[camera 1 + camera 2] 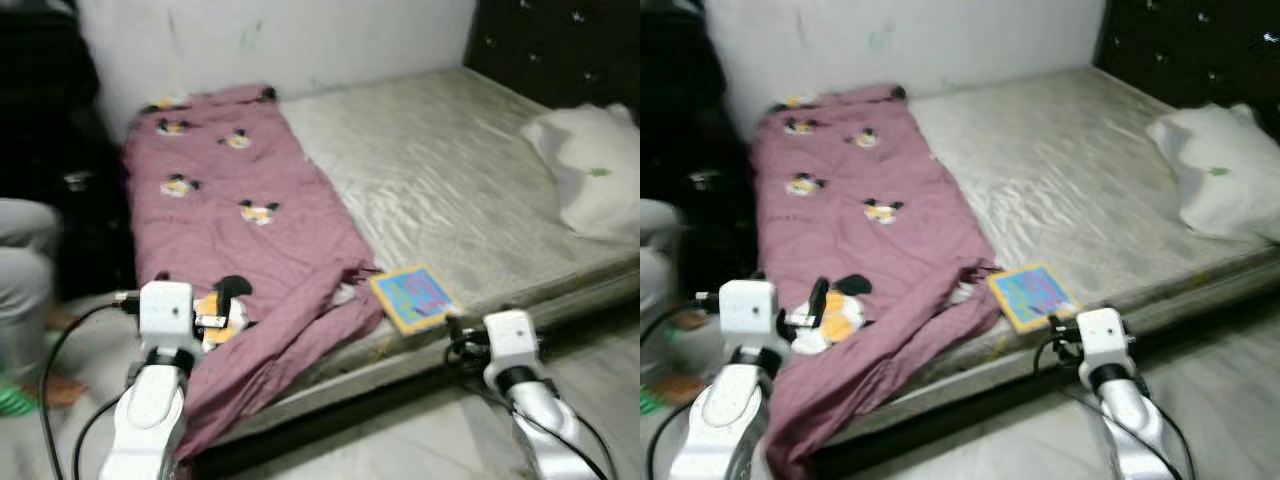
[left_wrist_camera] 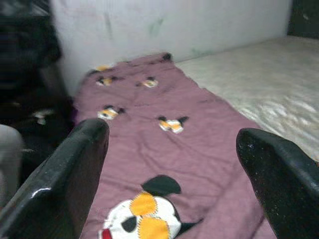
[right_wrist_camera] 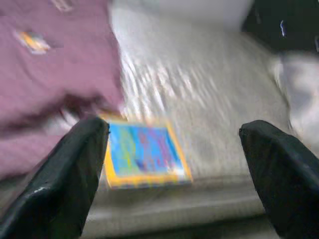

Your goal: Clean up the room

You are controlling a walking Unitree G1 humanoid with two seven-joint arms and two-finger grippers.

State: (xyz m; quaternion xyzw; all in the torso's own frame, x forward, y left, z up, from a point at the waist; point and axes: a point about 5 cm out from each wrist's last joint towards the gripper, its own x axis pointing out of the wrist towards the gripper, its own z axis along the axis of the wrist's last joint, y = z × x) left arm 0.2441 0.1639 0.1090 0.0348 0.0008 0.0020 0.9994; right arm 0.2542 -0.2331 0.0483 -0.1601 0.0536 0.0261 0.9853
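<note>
A maroon blanket point(image 1: 230, 220) printed with cartoon mice lies folded along the left side of a bare mattress point(image 1: 450, 180), its lower corner hanging over the front edge. A blue book with a yellow border point(image 1: 413, 297) lies flat near the mattress's front edge, just right of the blanket. My left gripper point(image 2: 169, 164) is open and points over the blanket's near end point(image 2: 164, 149). My right gripper point(image 3: 174, 164) is open just short of the front edge, aimed at the book point(image 3: 142, 154).
A white pillow point(image 1: 590, 170) rests at the mattress's right side, below a dark tufted headboard point(image 1: 560, 45). A white wall point(image 1: 280, 40) runs behind the bed. At the far left sit dark clutter point(image 1: 60, 130) and a person's grey-clad leg point(image 1: 25, 260). Pale floor point(image 1: 400, 440) lies in front.
</note>
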